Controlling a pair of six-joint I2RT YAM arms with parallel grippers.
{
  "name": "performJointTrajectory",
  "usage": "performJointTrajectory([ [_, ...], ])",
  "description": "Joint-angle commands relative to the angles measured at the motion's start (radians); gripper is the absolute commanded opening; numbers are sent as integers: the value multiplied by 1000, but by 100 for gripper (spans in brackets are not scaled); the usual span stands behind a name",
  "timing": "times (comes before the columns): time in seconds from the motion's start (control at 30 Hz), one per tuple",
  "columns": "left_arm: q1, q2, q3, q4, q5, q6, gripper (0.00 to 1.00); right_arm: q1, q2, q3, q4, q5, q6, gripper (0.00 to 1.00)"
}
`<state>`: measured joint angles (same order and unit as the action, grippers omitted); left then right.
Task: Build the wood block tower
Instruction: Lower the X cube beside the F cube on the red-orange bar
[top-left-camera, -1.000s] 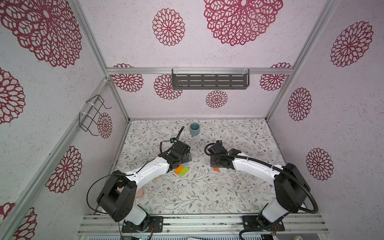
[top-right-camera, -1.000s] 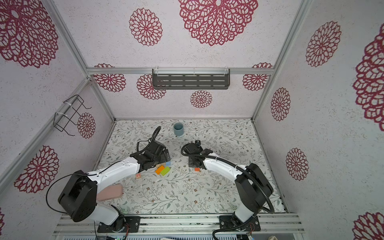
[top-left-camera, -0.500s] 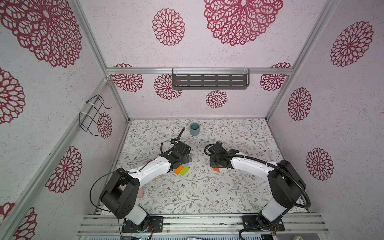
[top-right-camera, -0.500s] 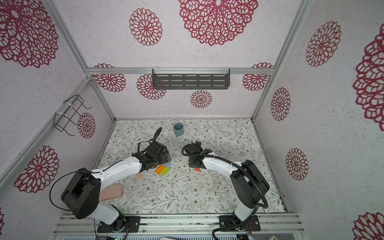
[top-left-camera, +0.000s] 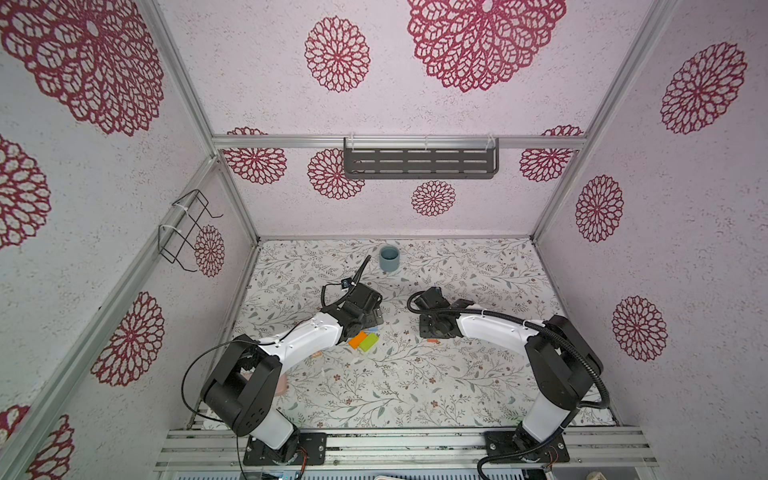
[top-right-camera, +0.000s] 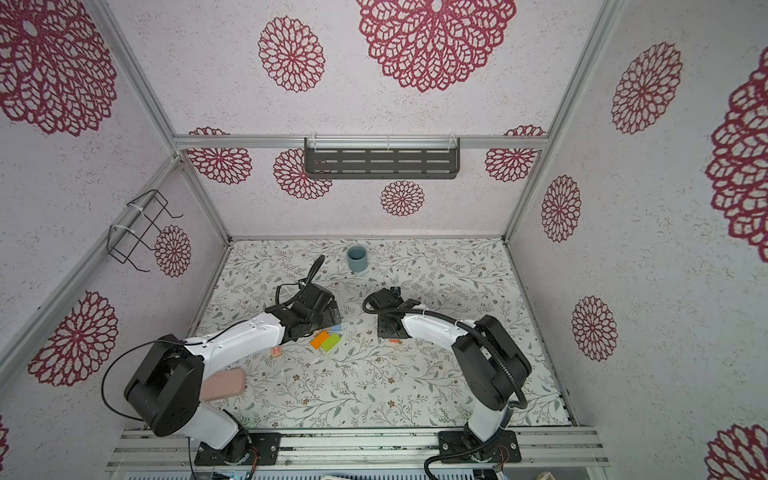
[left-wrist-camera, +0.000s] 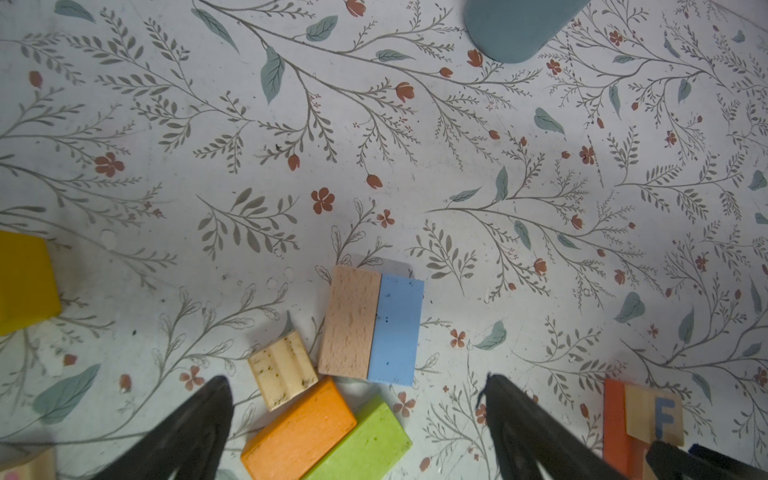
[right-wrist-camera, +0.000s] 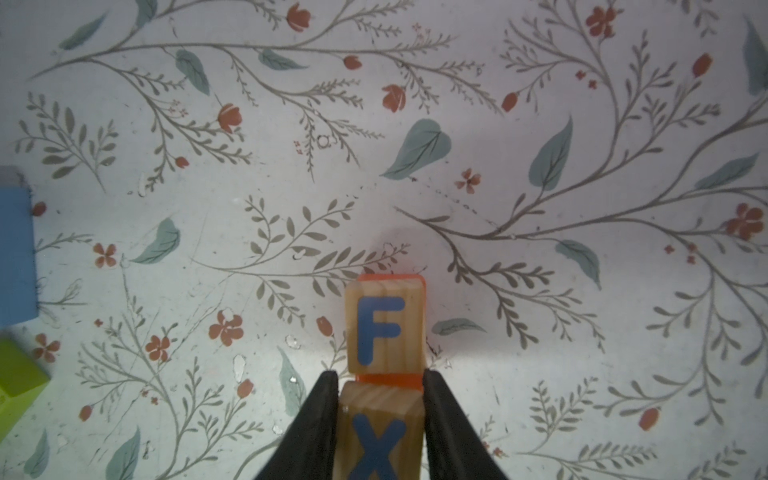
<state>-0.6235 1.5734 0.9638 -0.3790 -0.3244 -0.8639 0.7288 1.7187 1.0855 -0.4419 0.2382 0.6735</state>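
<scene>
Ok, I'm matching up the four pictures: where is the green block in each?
In a top view: green block mid-table, against the orange block.
In a top view: the same spot.
Left wrist view: against the orange block, partly cut off.
Right wrist view: cut off at the picture's edge.
Shared landmark: the blue block near it.

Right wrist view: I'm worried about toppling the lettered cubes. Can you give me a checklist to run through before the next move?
1. X cube gripped squarely by the right gripper: ok, pinched on both sides.
2. F cube seated flat on the red-orange block: ok.
3. X cube's underside resting on that block: cannot tell, hidden.
4. The left gripper open and apart from both cubes: ok.
5. The orange block and green block lying loose near the left gripper: ok.
</scene>
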Motion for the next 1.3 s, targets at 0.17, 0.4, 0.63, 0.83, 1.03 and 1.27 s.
performJointTrajectory([
  [0.17, -4, 16, 7, 6, -17, -21, 97, -12, 7, 9, -3, 6, -21, 37],
  [0.4, -4, 19, 9, 7, -19, -21, 97, -17, 22, 22, -6, 4, -30, 39],
  [0.63, -5, 20, 8, 8, -19, -25, 97, -20, 25, 21, -1, -1, -35, 40],
  [0.83, -5, 21, 10, 9, -16, -21, 97, -22, 24, 23, -3, -6, -39, 44],
  [1.03, -7, 11, 12, -6, -21, -14, 97, -22, 7, 24, -6, -14, -41, 48],
  [1.27, -4, -25, 21, -54, -38, 7, 97, -22, -40, 32, -27, -20, -55, 50],
])
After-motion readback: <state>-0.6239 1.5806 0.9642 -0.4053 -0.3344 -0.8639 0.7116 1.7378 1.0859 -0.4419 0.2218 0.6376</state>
